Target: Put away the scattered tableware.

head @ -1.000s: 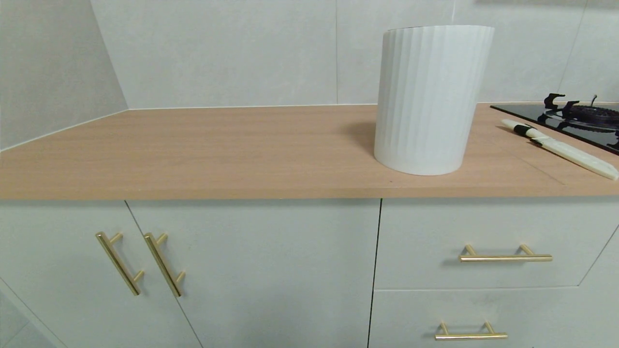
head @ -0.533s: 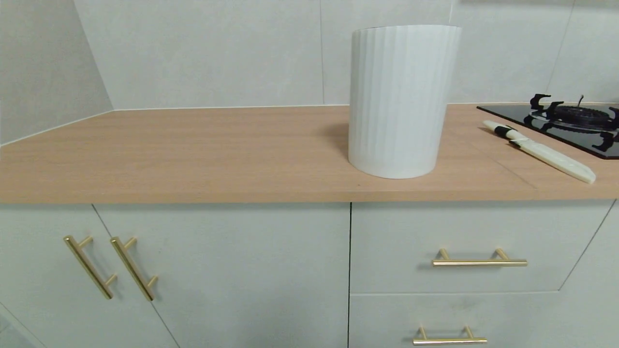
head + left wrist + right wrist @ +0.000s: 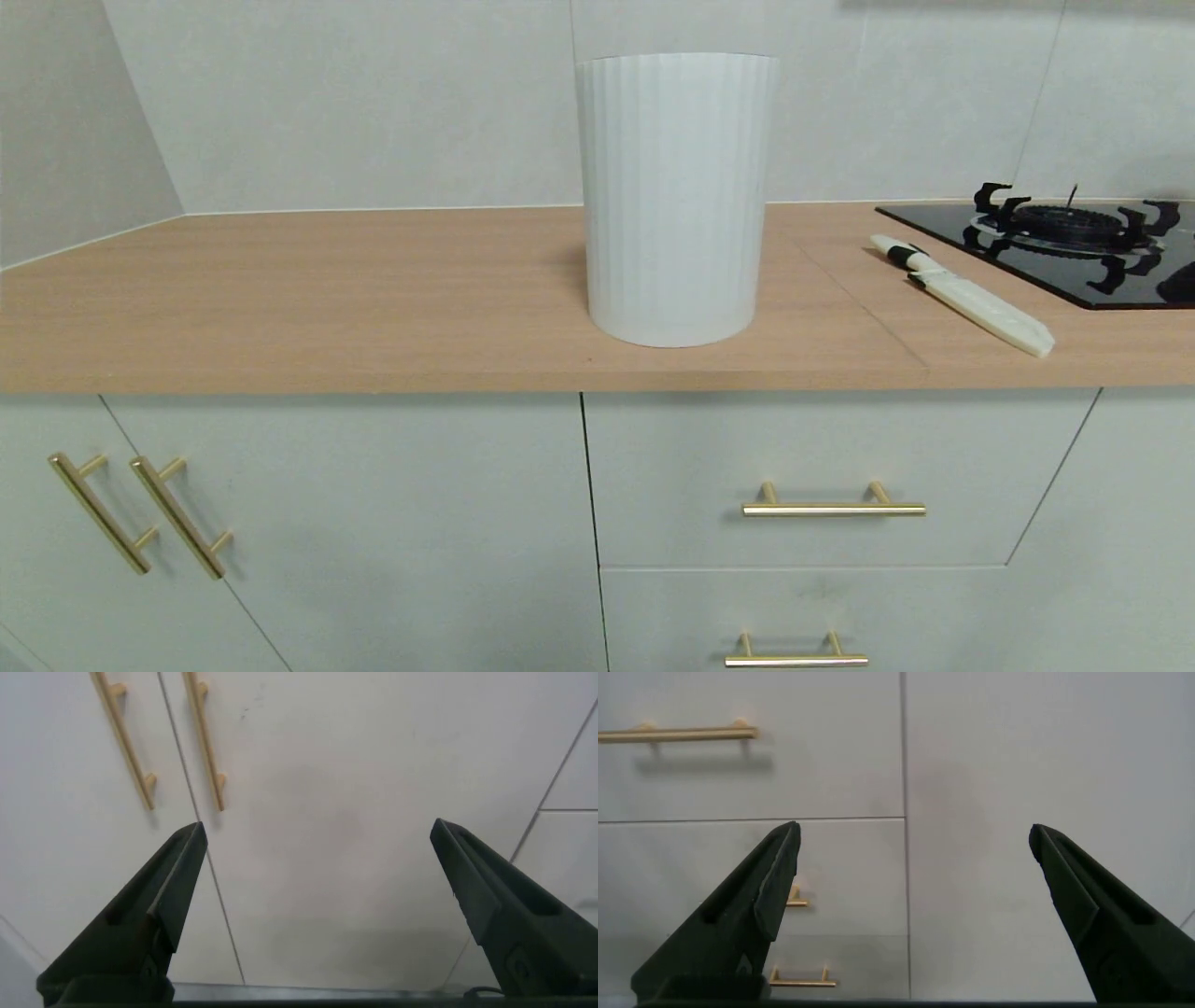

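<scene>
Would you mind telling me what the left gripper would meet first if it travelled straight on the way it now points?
The left gripper would likely meet the flat white cabinet door, beside its gold bar handle; depth is unclear.

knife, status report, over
Left gripper and right gripper: jaws open, empty, facing cabinets. Knife flat on counter, untouched. Holder stands apart to its left, hob close beside.
</scene>
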{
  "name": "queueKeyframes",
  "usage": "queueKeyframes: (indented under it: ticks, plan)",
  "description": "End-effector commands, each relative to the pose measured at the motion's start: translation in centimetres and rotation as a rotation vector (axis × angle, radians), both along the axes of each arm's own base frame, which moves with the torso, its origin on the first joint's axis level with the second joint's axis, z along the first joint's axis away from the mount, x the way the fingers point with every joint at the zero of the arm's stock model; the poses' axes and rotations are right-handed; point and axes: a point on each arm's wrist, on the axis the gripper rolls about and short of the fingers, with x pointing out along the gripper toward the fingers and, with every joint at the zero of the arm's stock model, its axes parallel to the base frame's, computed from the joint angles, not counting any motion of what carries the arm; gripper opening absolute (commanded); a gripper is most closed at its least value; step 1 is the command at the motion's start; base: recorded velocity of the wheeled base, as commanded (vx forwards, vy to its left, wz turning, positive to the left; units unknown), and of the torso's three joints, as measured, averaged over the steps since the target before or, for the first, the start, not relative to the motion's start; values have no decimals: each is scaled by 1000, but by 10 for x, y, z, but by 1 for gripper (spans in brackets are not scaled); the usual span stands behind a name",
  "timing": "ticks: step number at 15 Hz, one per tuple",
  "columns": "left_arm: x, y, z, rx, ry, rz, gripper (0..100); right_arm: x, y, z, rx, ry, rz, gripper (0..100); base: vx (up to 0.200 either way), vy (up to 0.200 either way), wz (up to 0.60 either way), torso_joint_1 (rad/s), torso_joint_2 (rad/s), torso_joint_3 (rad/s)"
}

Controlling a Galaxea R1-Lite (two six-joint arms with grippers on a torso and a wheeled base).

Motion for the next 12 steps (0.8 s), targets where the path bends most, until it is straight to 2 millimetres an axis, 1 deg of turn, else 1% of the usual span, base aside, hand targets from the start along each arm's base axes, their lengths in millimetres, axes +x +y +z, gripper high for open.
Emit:
queueKeyframes:
  ticks: [1,3,6,12]
  plan:
    - [0,0,0,0,-1,3,100,0,0,0,0,1,1,100,0,0,0,0,0,0]
    - [0,0,0,-2,-1,1,100,0,0,0,2,1,0,100,0,0,0,0,0,0]
    - [0,0,0,0,-1,1,100,0,0,0,0,1,1,100,200,0,0,-1,1,2]
    - [0,0,0,-2,-1,3,100,0,0,0,-3,1,1,100,0,0,0,0,0,0]
